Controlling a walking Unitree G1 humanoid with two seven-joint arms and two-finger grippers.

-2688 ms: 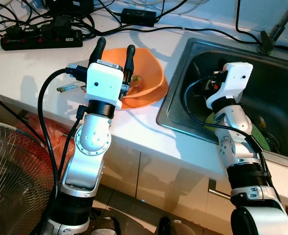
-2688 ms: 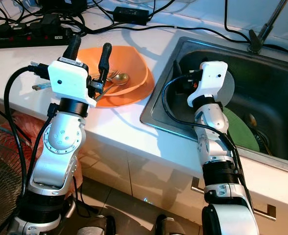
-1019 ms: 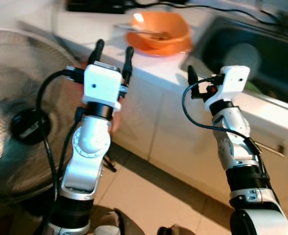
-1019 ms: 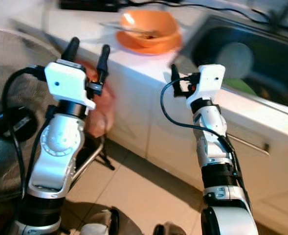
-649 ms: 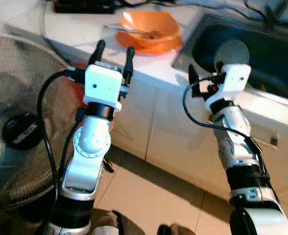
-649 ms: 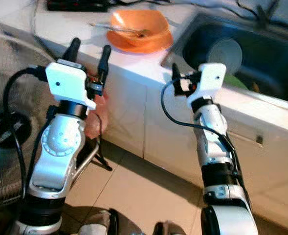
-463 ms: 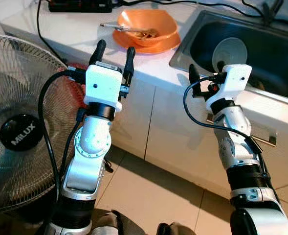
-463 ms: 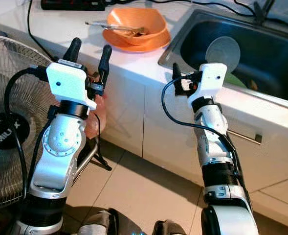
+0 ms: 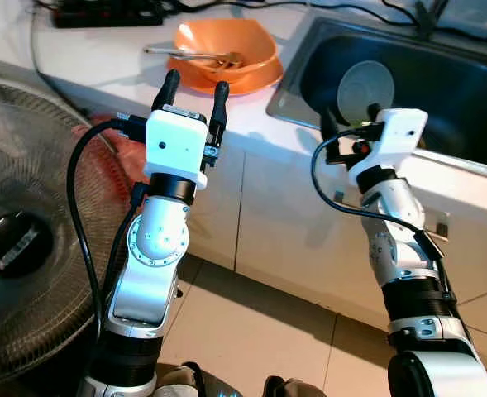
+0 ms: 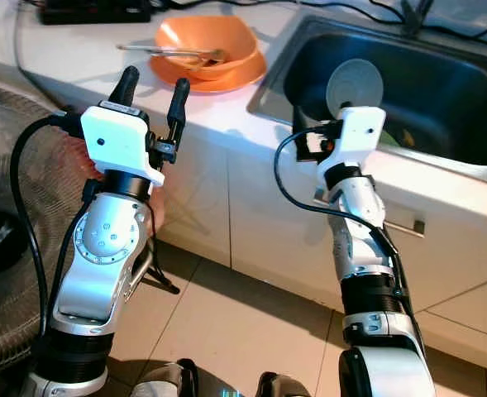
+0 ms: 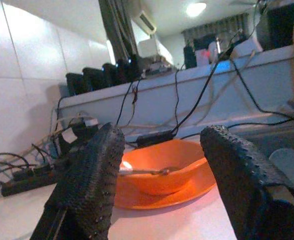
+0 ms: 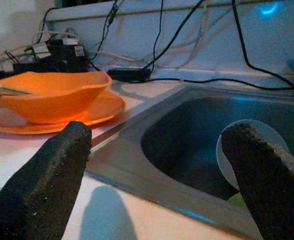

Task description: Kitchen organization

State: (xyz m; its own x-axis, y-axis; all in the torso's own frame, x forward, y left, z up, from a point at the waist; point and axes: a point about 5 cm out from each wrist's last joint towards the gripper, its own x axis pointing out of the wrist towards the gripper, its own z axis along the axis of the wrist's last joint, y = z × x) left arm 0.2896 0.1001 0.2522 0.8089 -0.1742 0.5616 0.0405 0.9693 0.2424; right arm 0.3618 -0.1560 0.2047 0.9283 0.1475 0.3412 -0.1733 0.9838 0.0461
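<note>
worktop point(image 9: 102, 66): white, with steel sink point(image 9: 441, 74) | cabinets point(image 9: 293, 231): white doors below | floor point(image 9: 251, 331): beige tiles | fan point(image 9: 28, 240): standing at left | wall point(image 11: 32, 75): white tiles | ceiling light point(image 11: 195, 9): on

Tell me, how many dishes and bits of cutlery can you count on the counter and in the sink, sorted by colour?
Orange: 2, a bowl sitting on a plate on the counter.
Pale grey: 1, a round plate leaning upright in the sink.
Green: 1, a dish low in the sink, mostly hidden.
Metal: at least 1, a spoon in the bowl; whether more lie there is unclear.
Total: at least 5.
</note>
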